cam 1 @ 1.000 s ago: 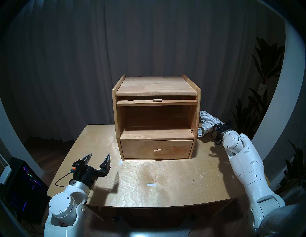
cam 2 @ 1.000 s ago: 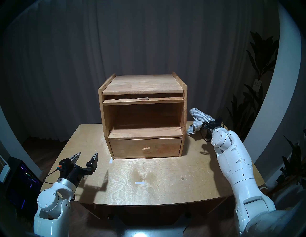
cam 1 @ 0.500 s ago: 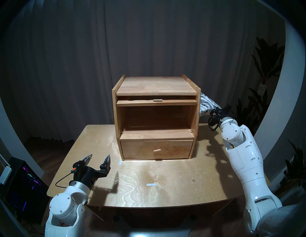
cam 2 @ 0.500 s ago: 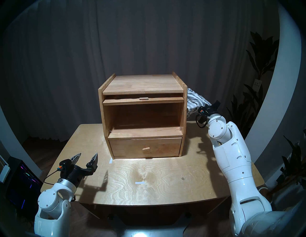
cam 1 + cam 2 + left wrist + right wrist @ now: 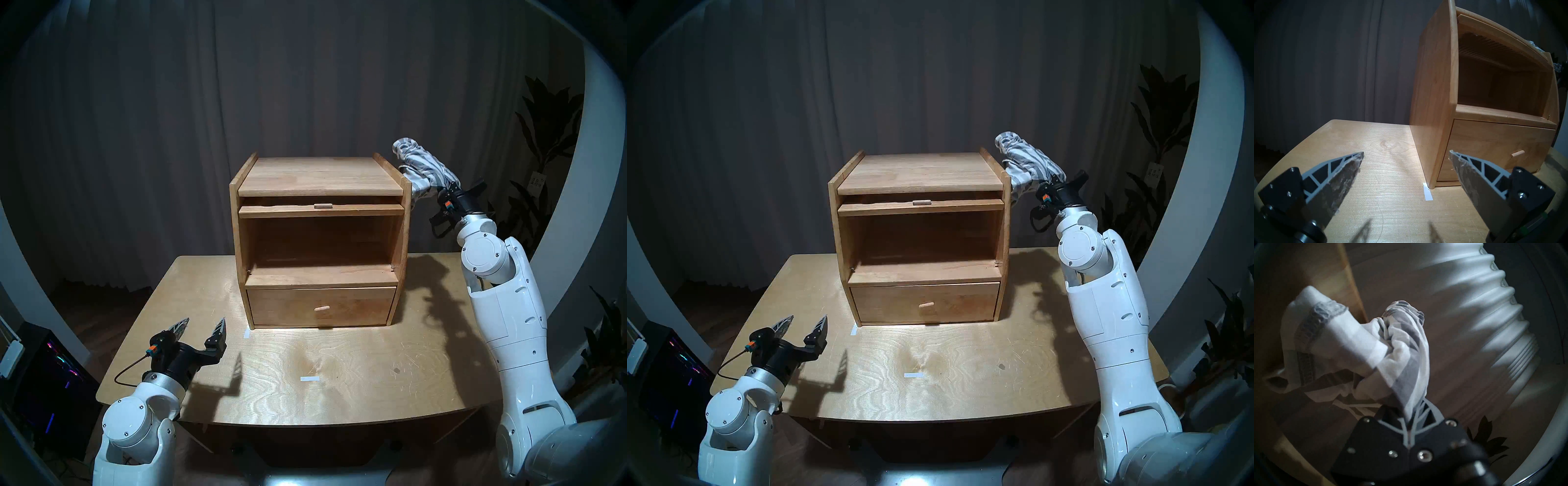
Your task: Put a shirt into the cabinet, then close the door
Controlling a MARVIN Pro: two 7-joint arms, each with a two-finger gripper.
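Note:
The grey-and-white striped shirt (image 5: 422, 166) hangs bunched in the air just right of the cabinet's (image 5: 319, 176) top right corner, touching its side rail. My right gripper (image 5: 447, 190) is shut on the cloth, and the right wrist view shows its fingers (image 5: 1418, 414) pinching the shirt (image 5: 1398, 344). The big compartment stands open and holds nothing. The door (image 5: 320, 211) lies flat under the top board, peg handle facing out; its ribbed window (image 5: 1491, 49) shows from below. My left gripper (image 5: 205, 320) hovers open over the table's left front, holding nothing.
The cabinet stands at the back of a wooden table (image 5: 339, 390), its drawer (image 5: 356, 305) shut. White tape marks (image 5: 309, 378) lie on the tabletop. Potted plants (image 5: 543, 135) stand to the right, a lit computer case (image 5: 51, 373) to the left, and a dark curtain behind.
My right arm has raised the shirt off the table beside the cabinet, up to the level of the cabinet's top. The left arm has not moved.

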